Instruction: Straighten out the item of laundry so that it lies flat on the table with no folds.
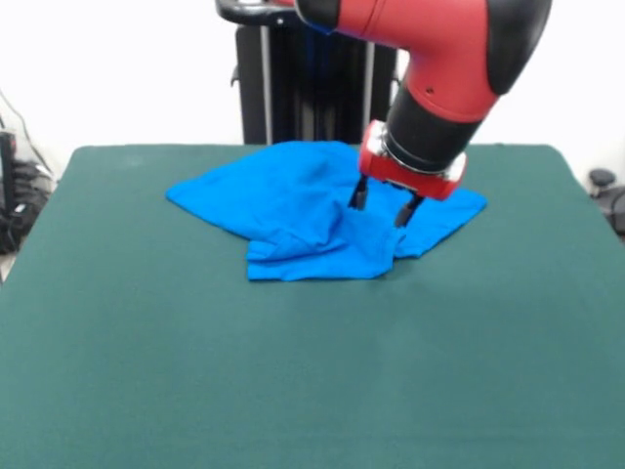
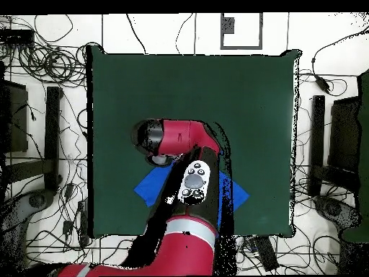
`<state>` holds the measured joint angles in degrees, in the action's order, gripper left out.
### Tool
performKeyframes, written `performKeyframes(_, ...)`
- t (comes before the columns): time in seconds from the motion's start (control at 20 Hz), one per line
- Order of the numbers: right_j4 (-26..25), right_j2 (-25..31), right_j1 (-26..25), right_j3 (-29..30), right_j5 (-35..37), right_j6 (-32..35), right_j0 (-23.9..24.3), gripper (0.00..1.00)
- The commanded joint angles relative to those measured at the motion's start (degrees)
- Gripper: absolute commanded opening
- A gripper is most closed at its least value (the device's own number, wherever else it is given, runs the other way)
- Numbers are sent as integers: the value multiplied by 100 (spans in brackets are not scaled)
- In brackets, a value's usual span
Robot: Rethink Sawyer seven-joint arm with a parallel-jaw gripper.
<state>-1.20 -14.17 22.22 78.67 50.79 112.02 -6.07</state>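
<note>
1. Gripper [image 1: 382, 208] position first: it hangs low over the blue T-shirt [image 1: 293, 205], its two dark fingertips spread apart with a gap of fabric showing between them, and it pinches nothing that I can see. Whether the tips touch the cloth or hover just above it I cannot tell.
2. Location of the shirt: it lies on the far half of the green table [image 1: 293, 391], near the back edge and roughly centred across its width in the front view. It is crumpled, with a doubled-over flap at its near edge and creases running through the middle.
3. Step in hand, as I judge it: a reach for a grasp on the folded part, so the task looks early, with the folds not yet undone.
4. Next move, in my judgement: close the fingers on a single layer at the fold's edge, lift a little, and draw it outward towards open table so the flap unrolls and does not bunch.
5. Risk: thin soft fabric may come up in two layers, or the whole shirt may slide.
6. Surroundings: the overhead view shows the red arm [image 2: 180, 141] covering most of the shirt, with only blue corners visible. Cables [image 2: 43, 65] and dark stands lie on the floor round the table. Nothing else sits on the tabletop.
</note>
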Motion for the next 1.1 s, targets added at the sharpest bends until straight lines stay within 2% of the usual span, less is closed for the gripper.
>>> performKeyframes(0.05, -7, 245, -275, 567, -708, 1086, -45, 100)
performKeyframes(1.1, -148, 145, -537, 695, -1501, 905, 86, 100)
